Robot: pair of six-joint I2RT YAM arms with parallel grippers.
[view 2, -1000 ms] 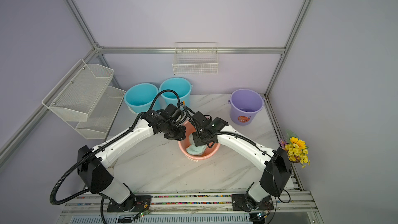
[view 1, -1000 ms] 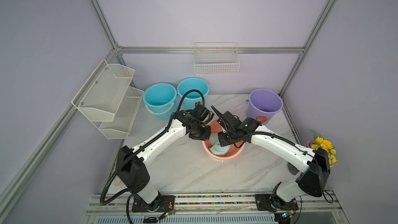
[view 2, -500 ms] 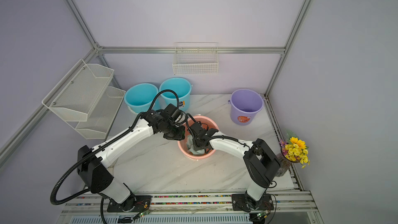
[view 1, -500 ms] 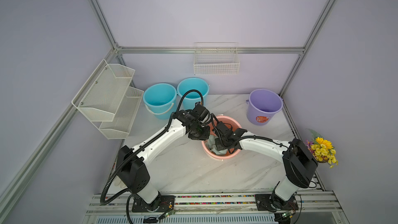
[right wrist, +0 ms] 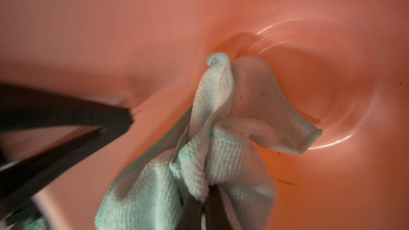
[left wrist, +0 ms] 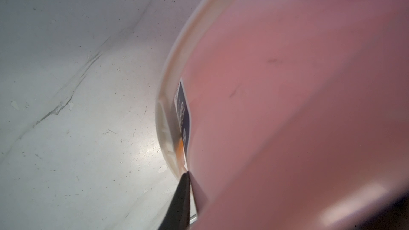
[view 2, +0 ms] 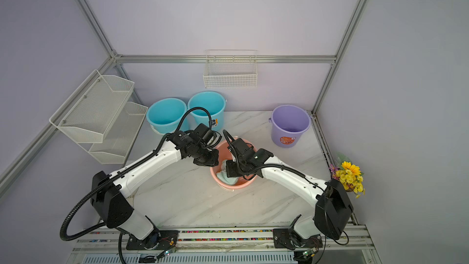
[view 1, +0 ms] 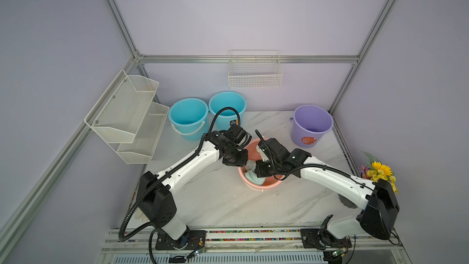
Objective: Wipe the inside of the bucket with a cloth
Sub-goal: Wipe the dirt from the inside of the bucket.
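Observation:
In both top views the pink bucket stands mid-table between my two arms. My left gripper is shut on its rim, one black finger outside the wall and the other hidden inside. The pale mint-green cloth lies bunched inside the bucket. My right gripper reaches down into the bucket and is shut on a fold of the cloth, which hangs against the pink wall and floor. From above, both wrists hide the fingertips.
Two blue buckets stand at the back left, a purple bucket at the back right. A mesh shelf juts from the left wall, a wire basket hangs on the back wall, and flowers sit at the right edge.
My right arm folded in and moved the cloth inside the bucket, then swung back out, with the gripper now a little lower and turned. The left gripper kept its hold on the rim.

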